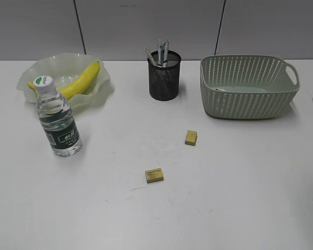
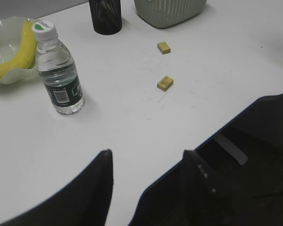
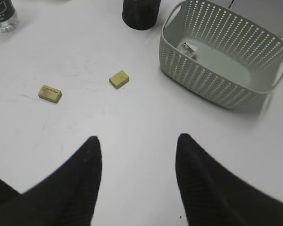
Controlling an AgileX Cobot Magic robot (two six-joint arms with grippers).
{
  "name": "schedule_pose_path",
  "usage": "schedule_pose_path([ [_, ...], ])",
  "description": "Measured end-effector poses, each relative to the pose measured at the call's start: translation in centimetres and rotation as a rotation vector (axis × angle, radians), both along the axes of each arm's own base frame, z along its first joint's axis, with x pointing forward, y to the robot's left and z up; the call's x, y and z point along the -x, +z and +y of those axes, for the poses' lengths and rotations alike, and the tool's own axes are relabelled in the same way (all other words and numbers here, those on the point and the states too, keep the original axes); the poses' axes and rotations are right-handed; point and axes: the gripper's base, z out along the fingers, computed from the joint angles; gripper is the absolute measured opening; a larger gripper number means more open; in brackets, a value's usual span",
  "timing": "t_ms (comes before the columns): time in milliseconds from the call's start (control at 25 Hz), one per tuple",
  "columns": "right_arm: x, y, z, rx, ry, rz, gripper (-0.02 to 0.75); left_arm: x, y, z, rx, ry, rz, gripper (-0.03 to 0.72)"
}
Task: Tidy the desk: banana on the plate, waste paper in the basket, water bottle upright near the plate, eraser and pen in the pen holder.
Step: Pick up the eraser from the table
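White desk (image 1: 224,198), grey panelled wall behind. Banana (image 1: 83,79) yellow with dark tips, lying in the plate (image 1: 39,66), a translucent pale-green dish with a wavy rim. Bottle (image 1: 57,117) upright just beside the plate, clear, dark green label, white-and-green cap. Holder (image 1: 164,76) black mesh cup, pens (image 1: 161,52) sticking out the top. Basket (image 1: 249,86) sage green, perforated walls, handle cut-outs; crumpled white-grey paper (image 3: 188,48) sits inside, near the wall on the holder's side. Two small yellow erasers lie flat on the desk: eraser A (image 1: 191,137) and eraser B (image 1: 154,175), apart from each other, both outside the holder.

Left gripper (image 2: 148,160): fingers (image 2: 96,188) spread about halfway, nothing between them, over bare desk at its near edge. Bottle ahead and left of the fingers, plate further left, both erasers ahead and slightly right, holder and basket far ahead.

Right gripper (image 3: 137,141): fingers (image 3: 78,179) apart a bit wider, empty, over bare desk. Eraser A ahead just left of the gap, eraser B further left, basket ahead right, holder ahead at top.
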Motion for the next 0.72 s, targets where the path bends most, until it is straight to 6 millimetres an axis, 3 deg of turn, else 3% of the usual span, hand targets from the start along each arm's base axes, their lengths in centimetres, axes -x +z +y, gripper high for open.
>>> schedule_pose_path([
  [280,-9.6,-0.2,6.0,-0.013,-0.003,0.219,0.410,0.1,0.0,0.1,0.008,0.001,-0.012,0.347],
  [400,-13.4,-1.5,8.7,0.016,0.008,0.313,0.410,0.7,-0.1,0.4,0.029,0.001,-0.045,0.337],
  [720,-20.3,-5.3,15.1,0.108,-0.085,0.568,0.410,0.8,-0.1,0.5,0.033,0.001,-0.052,0.333],
])
